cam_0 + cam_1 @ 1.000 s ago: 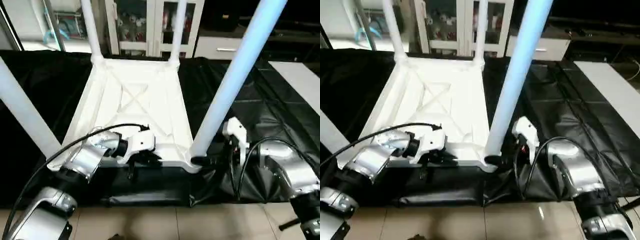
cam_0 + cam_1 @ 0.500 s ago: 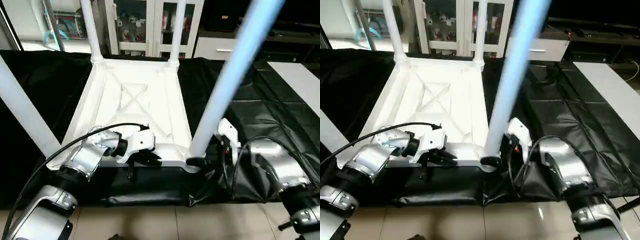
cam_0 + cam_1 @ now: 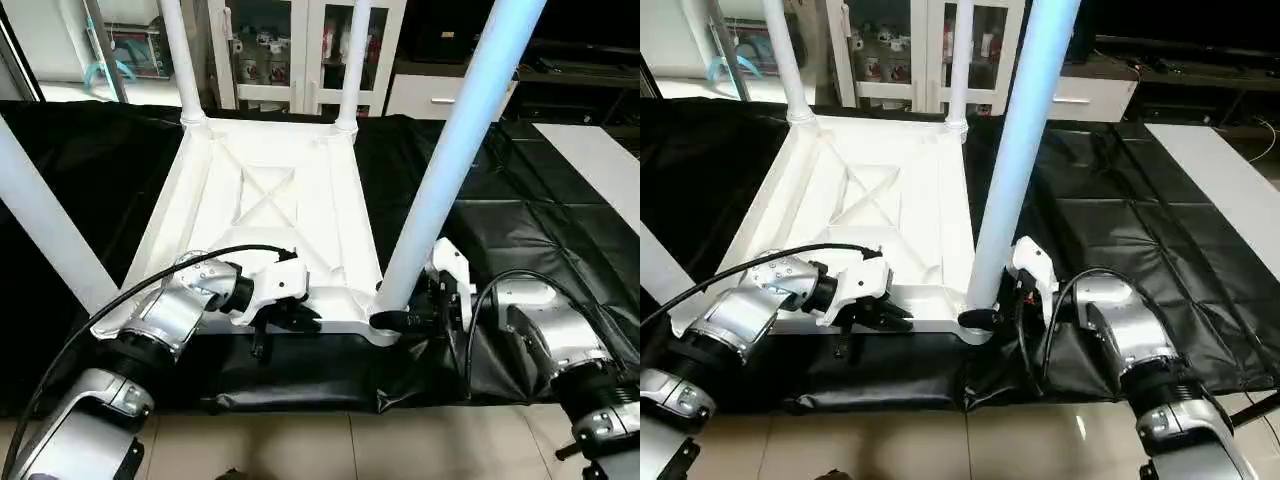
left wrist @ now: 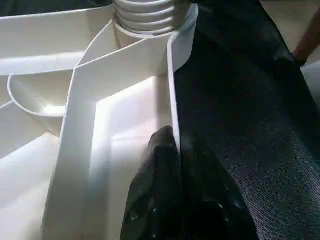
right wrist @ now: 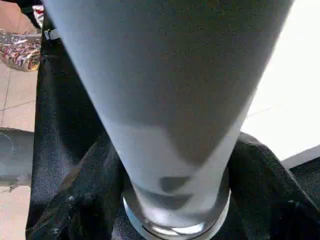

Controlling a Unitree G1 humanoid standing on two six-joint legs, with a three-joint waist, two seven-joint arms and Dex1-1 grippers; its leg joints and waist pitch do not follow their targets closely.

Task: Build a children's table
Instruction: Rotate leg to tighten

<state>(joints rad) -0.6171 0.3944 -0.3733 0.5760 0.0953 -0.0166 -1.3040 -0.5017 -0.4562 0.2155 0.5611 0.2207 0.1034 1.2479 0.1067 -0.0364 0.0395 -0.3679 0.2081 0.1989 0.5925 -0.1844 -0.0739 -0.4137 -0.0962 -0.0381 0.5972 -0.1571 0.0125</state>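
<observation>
The left end effector (image 3: 290,318) is pinched shut on the near raised rim (image 4: 172,90) of the upturned children's table (image 3: 270,215), one black finger (image 4: 160,200) inside the rim and one outside; the right end effector (image 3: 405,318) sits at the base of the near right leg (image 3: 450,160), a black finger on either side of it, though whether they press the leg cannot be told; that leg stands in its corner socket (image 3: 975,322); the table lies underside up on the black-draped tabletop (image 3: 560,230), X-ribs showing, all four legs standing upright from the corners.
</observation>
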